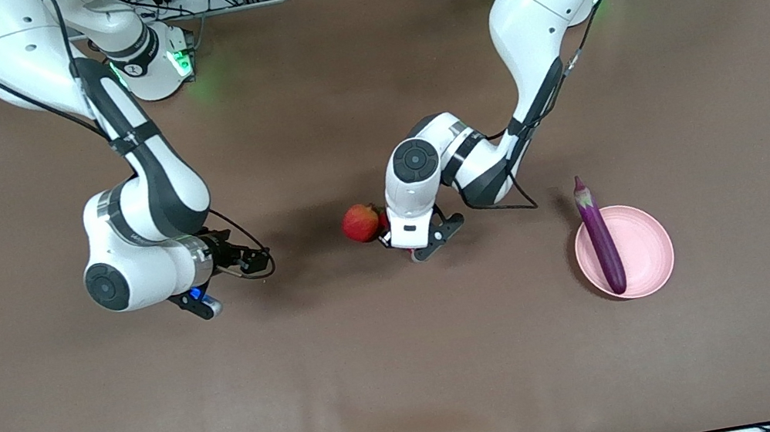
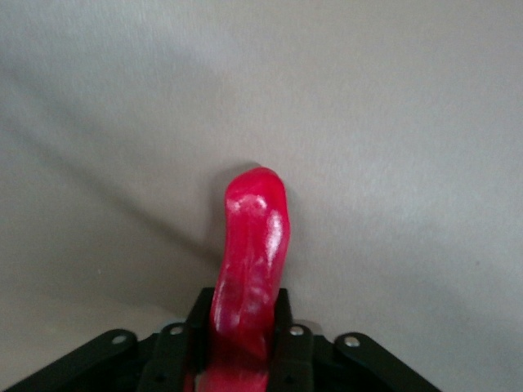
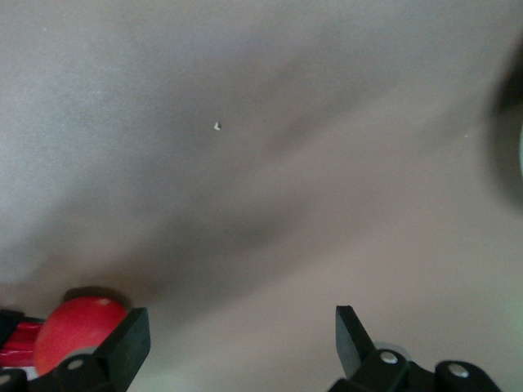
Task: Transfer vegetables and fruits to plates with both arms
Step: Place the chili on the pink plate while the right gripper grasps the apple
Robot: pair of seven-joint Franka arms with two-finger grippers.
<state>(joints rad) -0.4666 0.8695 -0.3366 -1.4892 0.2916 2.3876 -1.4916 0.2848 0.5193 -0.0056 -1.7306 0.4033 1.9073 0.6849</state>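
Left gripper point(image 2: 239, 347) clamps the chili pepper point(image 2: 249, 261) beside the round red fruit point(image 1: 360, 222); lift straight, avoiding the fruit; right gripper point(image 3: 237, 339) waits, jaws wide.

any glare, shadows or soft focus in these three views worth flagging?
Front view: even light, sharp; soft shadows under both arms, small highlights on the eggplant lying across the pink plate. Left wrist view: glare streaks on the red chili pepper clamped in the left gripper, table soft. Right wrist view: broad blurry shadow bands on the table, open right gripper fingers and round red fruit out of focus.
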